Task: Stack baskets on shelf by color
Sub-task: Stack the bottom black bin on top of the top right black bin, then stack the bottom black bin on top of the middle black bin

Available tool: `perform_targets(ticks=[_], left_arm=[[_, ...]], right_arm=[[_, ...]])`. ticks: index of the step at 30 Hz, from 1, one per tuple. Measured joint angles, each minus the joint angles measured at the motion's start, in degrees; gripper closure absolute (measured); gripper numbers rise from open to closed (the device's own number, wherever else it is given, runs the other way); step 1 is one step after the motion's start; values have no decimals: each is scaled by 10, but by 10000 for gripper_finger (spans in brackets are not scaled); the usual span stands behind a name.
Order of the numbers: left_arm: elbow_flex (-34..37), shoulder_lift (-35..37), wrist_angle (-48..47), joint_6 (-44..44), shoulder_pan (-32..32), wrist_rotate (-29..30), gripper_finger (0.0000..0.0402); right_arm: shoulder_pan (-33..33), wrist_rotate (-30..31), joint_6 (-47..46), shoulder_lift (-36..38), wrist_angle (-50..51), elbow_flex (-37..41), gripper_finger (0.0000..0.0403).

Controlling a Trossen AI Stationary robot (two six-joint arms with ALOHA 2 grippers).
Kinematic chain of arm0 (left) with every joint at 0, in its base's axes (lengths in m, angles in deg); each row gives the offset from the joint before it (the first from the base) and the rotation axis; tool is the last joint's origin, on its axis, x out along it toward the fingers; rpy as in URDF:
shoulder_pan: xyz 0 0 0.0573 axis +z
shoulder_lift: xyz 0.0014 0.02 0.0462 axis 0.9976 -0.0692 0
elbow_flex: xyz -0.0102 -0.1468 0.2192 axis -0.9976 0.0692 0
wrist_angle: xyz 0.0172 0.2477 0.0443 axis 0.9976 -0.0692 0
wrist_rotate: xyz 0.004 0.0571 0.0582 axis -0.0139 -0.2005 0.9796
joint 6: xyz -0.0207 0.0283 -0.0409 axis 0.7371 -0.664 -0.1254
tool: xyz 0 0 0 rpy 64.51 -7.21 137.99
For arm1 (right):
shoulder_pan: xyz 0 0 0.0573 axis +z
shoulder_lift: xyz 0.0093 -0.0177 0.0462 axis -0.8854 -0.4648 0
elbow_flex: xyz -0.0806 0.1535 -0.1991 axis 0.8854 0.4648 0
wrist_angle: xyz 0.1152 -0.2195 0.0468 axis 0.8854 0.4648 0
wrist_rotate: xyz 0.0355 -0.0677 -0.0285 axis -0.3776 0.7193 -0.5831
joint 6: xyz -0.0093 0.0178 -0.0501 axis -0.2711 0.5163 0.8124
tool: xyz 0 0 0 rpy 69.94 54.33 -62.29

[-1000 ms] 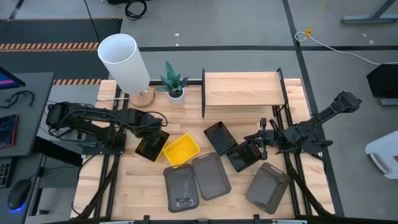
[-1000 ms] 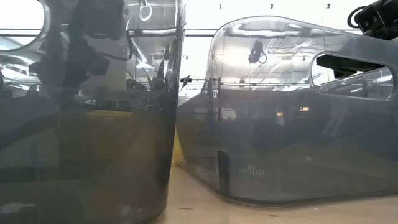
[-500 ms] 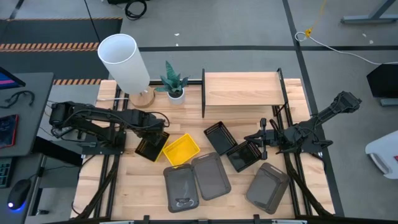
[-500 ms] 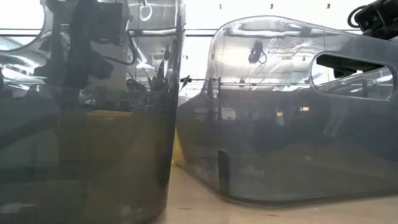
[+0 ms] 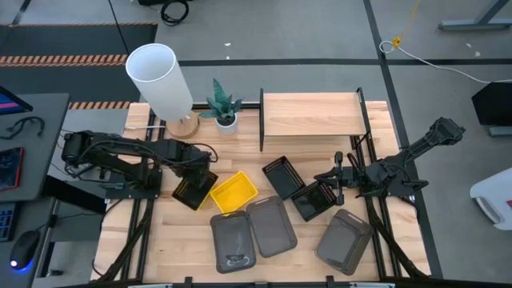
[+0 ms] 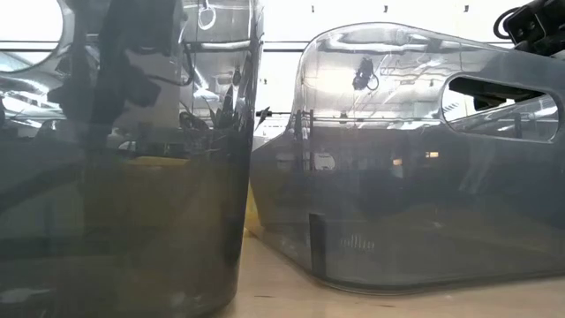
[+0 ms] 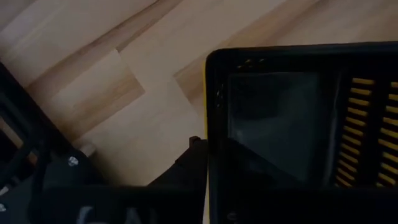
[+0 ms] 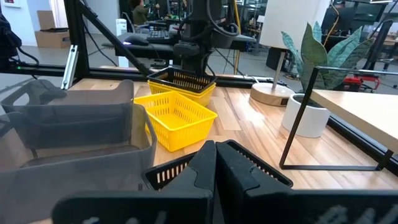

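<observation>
The light-wood shelf [image 5: 312, 114] stands at the table's far side. My left gripper [image 5: 198, 171] is shut on a black mesh basket [image 5: 193, 191] nested in a yellow one [image 8: 186, 91]. A second yellow basket [image 5: 233, 193] lies beside it. Two more black baskets [image 5: 282, 175] [image 5: 314, 199] sit mid-table. My right gripper [image 5: 334, 189] hovers level at the second one's right end, fingers shut; whether it touches the basket I cannot tell. Three grey baskets [image 5: 234, 240] [image 5: 272, 226] [image 5: 346, 239] rest along the near edge. My left gripper holds the black mesh basket by its rim wall [image 7: 210, 127], at the end toward the table's left. One finger [image 7: 189, 167] stands outside the wall; the other is inside, mostly hidden. The fingers come from above, pointing down. The basket stays nested in the yellow one.
A white-shaded lamp [image 5: 162, 82] and a small potted plant [image 5: 224, 106] stand at the far left, beside the shelf's black frame post [image 5: 262, 120]. Two grey baskets [image 6: 132, 221] [image 6: 406, 177] fill the low view. Bare tabletop lies between the shelf and the baskets.
</observation>
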Motion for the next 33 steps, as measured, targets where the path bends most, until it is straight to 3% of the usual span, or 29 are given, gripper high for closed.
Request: perform_targets(ticks=[8,12,23,28,33], left_arm=[[-10,0,-6,-19,0,-4,394],[-10,0,-8,2,0,-2,361],[-10,0,-10,14,0,-1,220],[-1,0,-4,14,0,6,214],[29,0,23,17,0,-19,242]], right_arm=[[0,0,0,0,0,0,389],[0,0,0,0,0,0,389],[0,0,0,0,0,0,389],[0,0,0,0,0,0,389],[0,0,0,0,0,0,389]])
